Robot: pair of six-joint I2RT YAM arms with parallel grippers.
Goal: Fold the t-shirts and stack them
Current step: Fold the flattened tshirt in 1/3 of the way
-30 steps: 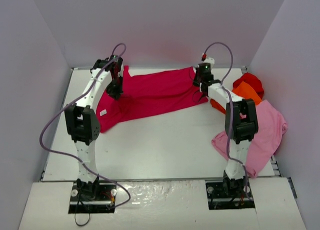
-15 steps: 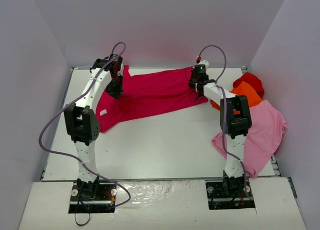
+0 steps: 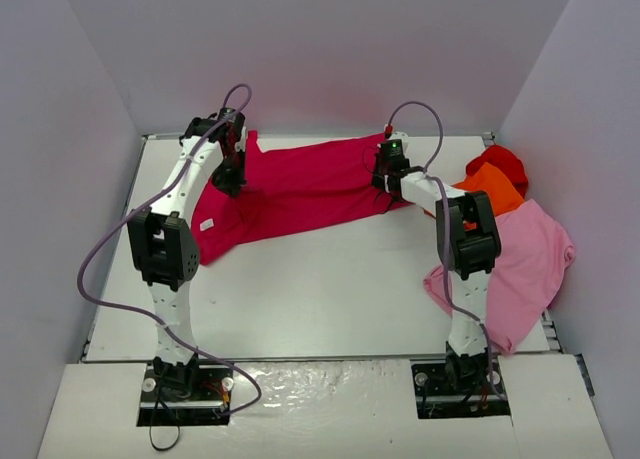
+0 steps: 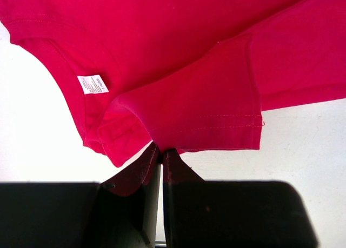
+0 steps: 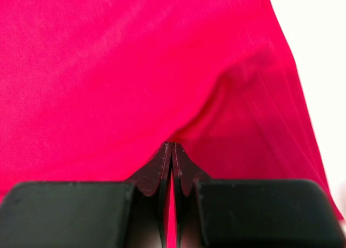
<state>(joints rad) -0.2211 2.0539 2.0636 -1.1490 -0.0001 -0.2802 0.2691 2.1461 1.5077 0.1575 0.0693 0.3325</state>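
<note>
The crimson t-shirt (image 3: pixel 300 189) lies spread across the back of the table, its lower left part reaching toward the front. My left gripper (image 3: pixel 232 179) is shut on the shirt's left edge; in the left wrist view the fingers (image 4: pixel 161 153) pinch the cloth (image 4: pixel 205 96) by a sleeve hem, a white label (image 4: pixel 92 84) nearby. My right gripper (image 3: pixel 385 179) is shut on the shirt's right edge; in the right wrist view the fingers (image 5: pixel 172 149) pinch a fold of crimson cloth (image 5: pixel 135 69). The orange shirt (image 3: pixel 492 186), bright red shirt (image 3: pixel 500 162) and light pink shirt (image 3: pixel 525 259) lie piled at the right.
White walls (image 3: pixel 320 49) close the table at the back and both sides. The white table top (image 3: pixel 320 279) runs from the crimson shirt to the near edge. The pink shirt hangs over the table's right front edge.
My right gripper has moved left, the crimson shirt's right edge staying about where it was. The left gripper has stayed in place.
</note>
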